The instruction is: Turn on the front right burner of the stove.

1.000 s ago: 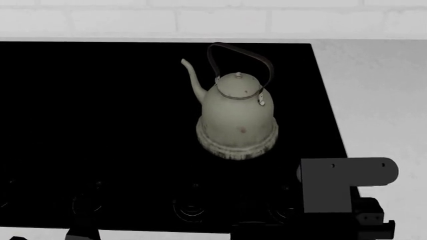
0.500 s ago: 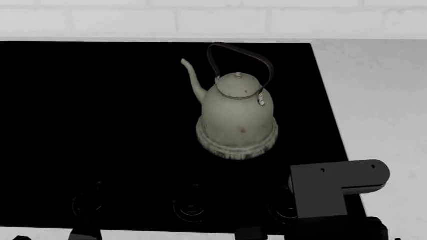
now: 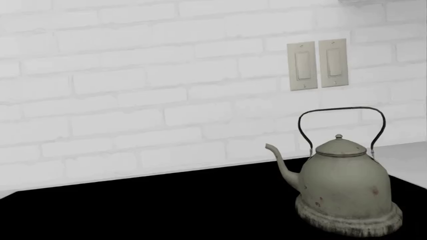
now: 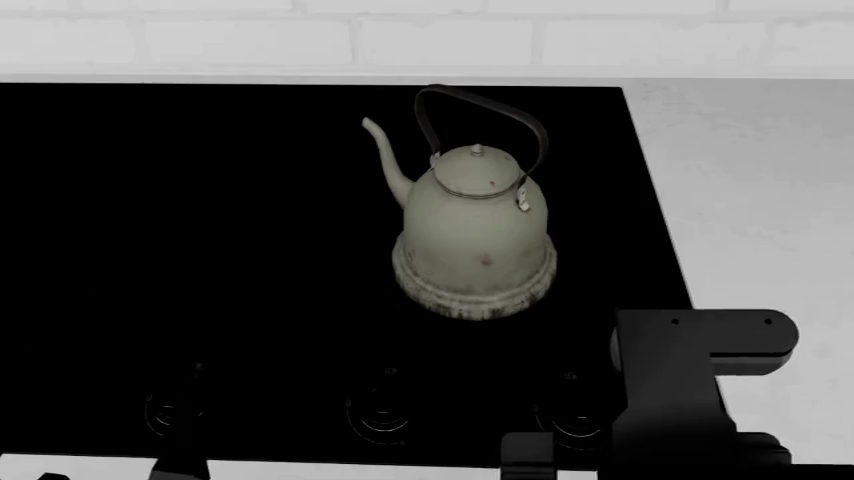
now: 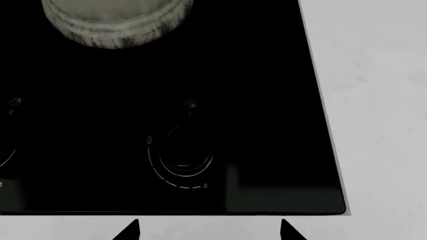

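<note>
The stove is a wide glossy black glass cooktop with faint round ring controls along its front edge. The rightmost control shows in the right wrist view as concentric rings. My right gripper is open and empty. Its two fingertips are spread wide over the white strip just in front of the stove's edge, in line with that control and not touching it. In the head view the right arm covers the stove's front right corner. My left gripper's jaws do not show in its wrist view.
A worn grey-green kettle with a dark hoop handle stands on the stove's right half, behind the rightmost control; it also shows in the left wrist view. White countertop lies to the right. A brick wall with two switches is behind.
My right arm shifted a little left and toward the front edge, then back to the right. The kettle and the stove have not moved.
</note>
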